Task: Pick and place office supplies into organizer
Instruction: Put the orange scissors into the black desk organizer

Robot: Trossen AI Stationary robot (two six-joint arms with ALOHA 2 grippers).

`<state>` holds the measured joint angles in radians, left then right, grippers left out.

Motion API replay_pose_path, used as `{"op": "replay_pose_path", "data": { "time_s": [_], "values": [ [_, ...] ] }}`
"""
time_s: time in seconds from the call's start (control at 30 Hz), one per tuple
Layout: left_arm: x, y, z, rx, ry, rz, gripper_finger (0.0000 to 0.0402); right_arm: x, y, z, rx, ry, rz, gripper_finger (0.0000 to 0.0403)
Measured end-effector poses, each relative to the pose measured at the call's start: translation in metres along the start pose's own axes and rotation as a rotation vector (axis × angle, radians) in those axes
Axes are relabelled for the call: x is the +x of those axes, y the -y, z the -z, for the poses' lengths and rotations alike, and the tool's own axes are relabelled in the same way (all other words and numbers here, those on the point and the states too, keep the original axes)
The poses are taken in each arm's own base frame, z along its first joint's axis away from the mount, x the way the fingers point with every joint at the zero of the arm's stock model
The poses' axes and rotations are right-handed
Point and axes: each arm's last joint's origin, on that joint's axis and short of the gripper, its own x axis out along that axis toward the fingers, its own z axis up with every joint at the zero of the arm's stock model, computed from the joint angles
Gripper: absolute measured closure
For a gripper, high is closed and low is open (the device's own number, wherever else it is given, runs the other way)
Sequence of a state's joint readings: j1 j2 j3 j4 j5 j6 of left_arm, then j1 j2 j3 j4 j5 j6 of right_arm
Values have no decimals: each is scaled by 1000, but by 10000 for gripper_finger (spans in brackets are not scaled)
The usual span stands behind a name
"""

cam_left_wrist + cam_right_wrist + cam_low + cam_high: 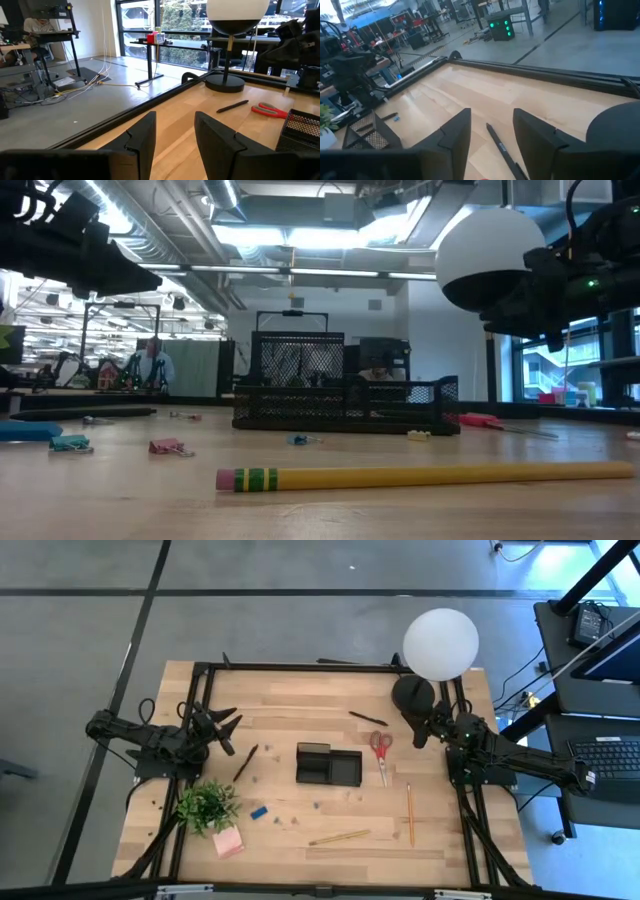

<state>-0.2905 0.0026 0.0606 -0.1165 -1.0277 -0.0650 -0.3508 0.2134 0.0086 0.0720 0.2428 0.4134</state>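
Pincers both hang above the wooden surface (pixel 300 710) and neither holds anything, as far as I can see. On my left side, the left pincer (pixel 228 727) hovers near the surface's left edge with its two fingers (pixel 142 137) parted and bare wood showing between them. Just beside it, toward the middle, a dark pen (pixel 245 762) lies at a slant. Nearer the front edge stands the small green plant (pixel 207 805), with the pink sticky-note pad (pixel 228 842) in front of it and the small blue eraser (pixel 259 811) just to its right. A few tiny clips (pixel 316 805) are scattered between the eraser and the organizer.

At the centre sits the black mesh organizer (pixel 328 764); from above I cannot tell whether its compartments hold anything. A yellow pencil (pixel 339 837) lies in front of it, near the front edge. Behind and to the right, a second dark pen (pixel 367 718) rests on the wood, and the red-handled scissors (pixel 380 752) lie just right of the organizer, apart from it. Another pencil (pixel 409 812) lies further right, pointing front to back.

On my right side, the right pincer (pixel 420 728) hangs close to the lamp base (pixel 412 693) under the white globe (pixel 440 644), its fingers (pixel 455 135) apart over the dark pen, gripping nothing.
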Motion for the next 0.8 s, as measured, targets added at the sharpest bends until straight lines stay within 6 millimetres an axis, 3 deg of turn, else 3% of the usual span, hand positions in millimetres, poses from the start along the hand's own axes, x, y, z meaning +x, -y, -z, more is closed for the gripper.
{"op": "replay_pose_path", "data": {
  "time_s": [0.37,0.8],
  "values": [
    [0,0,0,-3,0,0,272,0,-3,-4,158,36,-41,141],
    [0,0,0,-1,0,0,272,-2,-15,-32,77,111,-120,138]
  ]
}}
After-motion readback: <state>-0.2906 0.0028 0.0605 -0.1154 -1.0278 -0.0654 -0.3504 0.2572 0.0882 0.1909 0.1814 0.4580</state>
